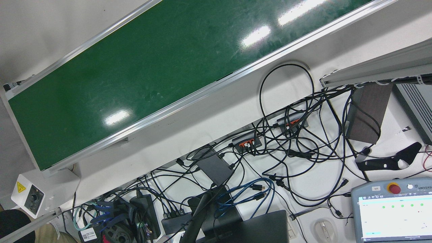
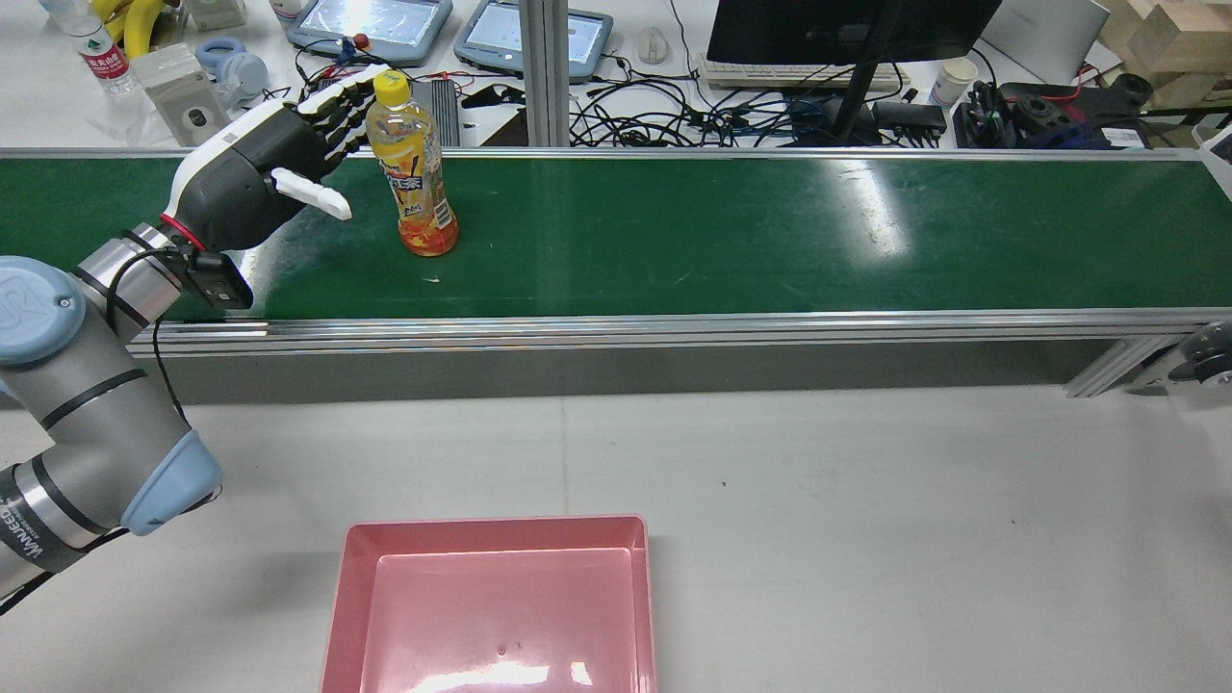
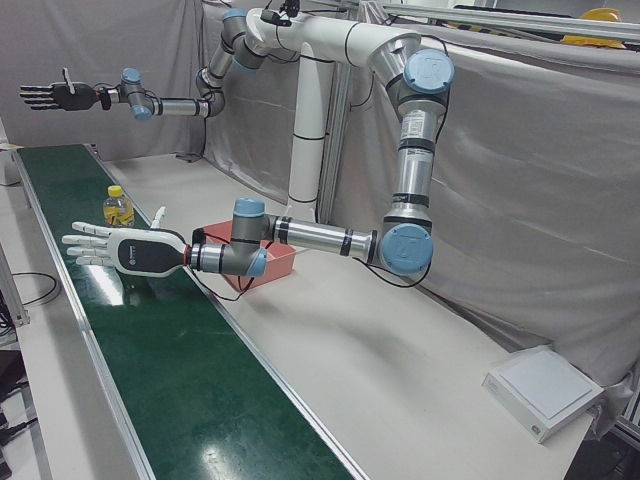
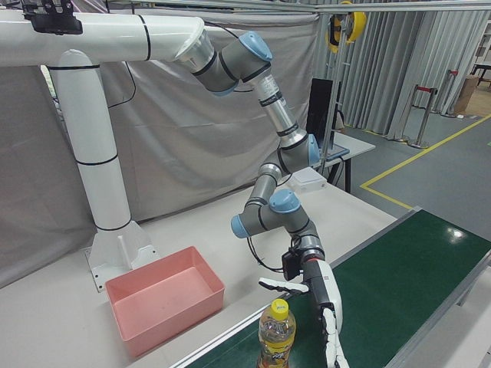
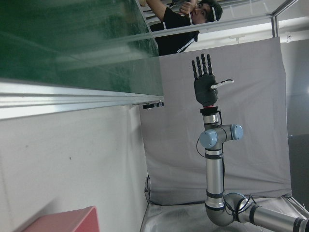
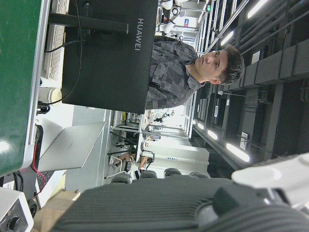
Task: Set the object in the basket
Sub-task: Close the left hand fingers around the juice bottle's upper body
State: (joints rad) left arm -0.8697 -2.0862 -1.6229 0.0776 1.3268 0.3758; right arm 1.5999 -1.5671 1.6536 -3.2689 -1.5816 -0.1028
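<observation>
An orange drink bottle (image 2: 416,164) with a yellow cap stands upright on the green conveyor belt (image 2: 731,236). My left hand (image 2: 260,173) is open just left of it, fingers spread beside the bottle's upper half, not closed on it. The same hand (image 4: 321,305) and bottle (image 4: 276,333) show in the right-front view, and again as hand (image 3: 112,247) and bottle (image 3: 118,207) in the left-front view. The pink basket (image 2: 496,525) sits empty on the white table, on my side of the belt. My right hand (image 3: 50,95) is held high and far off, open, also seen as the raised hand (image 5: 204,84).
Behind the belt is a desk with a monitor (image 2: 847,29), tangled cables (image 1: 287,145) and teach pendants (image 2: 371,24). A person (image 6: 193,67) stands past the desk. An aluminium rail (image 2: 674,327) edges the belt. White table (image 2: 866,500) lies between belt and basket.
</observation>
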